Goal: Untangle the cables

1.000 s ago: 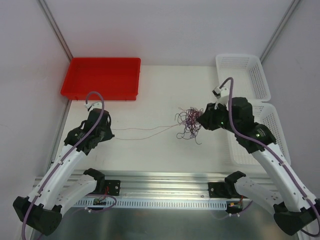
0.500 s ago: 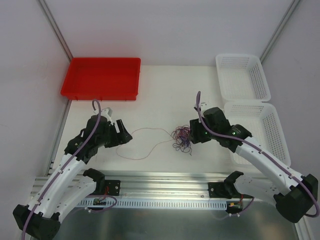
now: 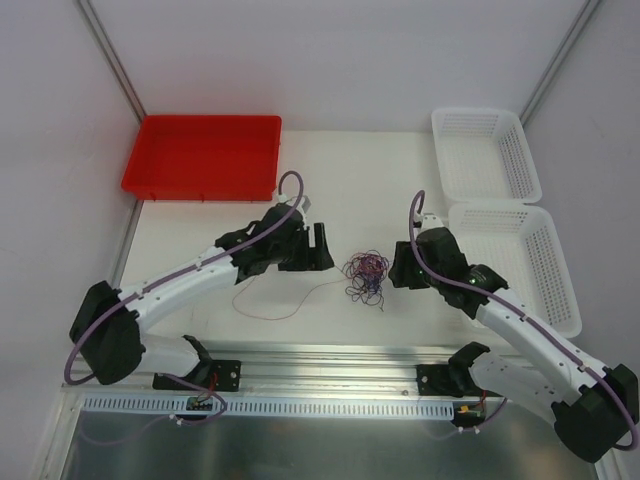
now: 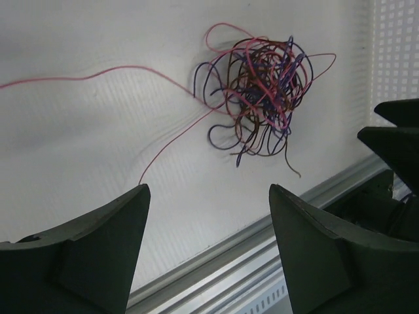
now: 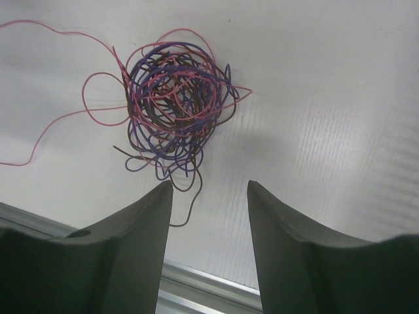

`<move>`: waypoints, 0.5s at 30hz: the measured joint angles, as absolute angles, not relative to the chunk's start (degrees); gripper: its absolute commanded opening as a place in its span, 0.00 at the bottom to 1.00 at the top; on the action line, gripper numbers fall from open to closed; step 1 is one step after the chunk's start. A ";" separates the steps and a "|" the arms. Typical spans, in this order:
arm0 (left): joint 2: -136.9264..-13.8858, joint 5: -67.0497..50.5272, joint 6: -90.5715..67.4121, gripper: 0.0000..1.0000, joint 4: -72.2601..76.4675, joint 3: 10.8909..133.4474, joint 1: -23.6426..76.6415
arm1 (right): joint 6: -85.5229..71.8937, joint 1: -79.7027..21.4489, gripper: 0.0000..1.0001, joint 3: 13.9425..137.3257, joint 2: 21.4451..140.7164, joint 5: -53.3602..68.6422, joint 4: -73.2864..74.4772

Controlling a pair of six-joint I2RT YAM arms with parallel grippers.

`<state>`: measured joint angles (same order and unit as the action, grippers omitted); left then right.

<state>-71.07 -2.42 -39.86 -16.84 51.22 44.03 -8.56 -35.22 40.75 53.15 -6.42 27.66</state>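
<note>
The cables (image 3: 366,270) lie bunched as a small tangle of purple, dark and pink wires on the white table, between the two arms. One pink wire (image 4: 98,70) trails out of the tangle to the left in a slack curve. My left gripper (image 3: 326,250) stands open just left of the tangle, and in the left wrist view the cables (image 4: 258,85) lie ahead of the left gripper (image 4: 208,186), which holds nothing. My right gripper (image 3: 399,266) is open just right of the tangle. In the right wrist view the cables (image 5: 173,98) lie beyond the empty right gripper (image 5: 209,184).
A red tray (image 3: 205,155) sits at the back left. Two white mesh baskets (image 3: 485,150) (image 3: 520,265) stand along the right side. An aluminium rail (image 3: 330,365) runs along the table's near edge.
Both grippers have opened and let go of the wires. The left arm has swung right, close to the tangle. The stretched wire has gone slack and the tangle has bunched up.
</note>
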 measured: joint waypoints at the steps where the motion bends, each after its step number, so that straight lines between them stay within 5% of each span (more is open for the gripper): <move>1: -73.67 -2.28 -39.72 0.74 -16.05 52.84 44.58 | -8.99 -35.07 0.53 40.16 52.73 -6.31 26.68; 15: -90.17 4.36 -53.25 0.61 -10.94 61.60 49.65 | -15.70 -34.96 0.53 33.58 50.22 -5.23 17.98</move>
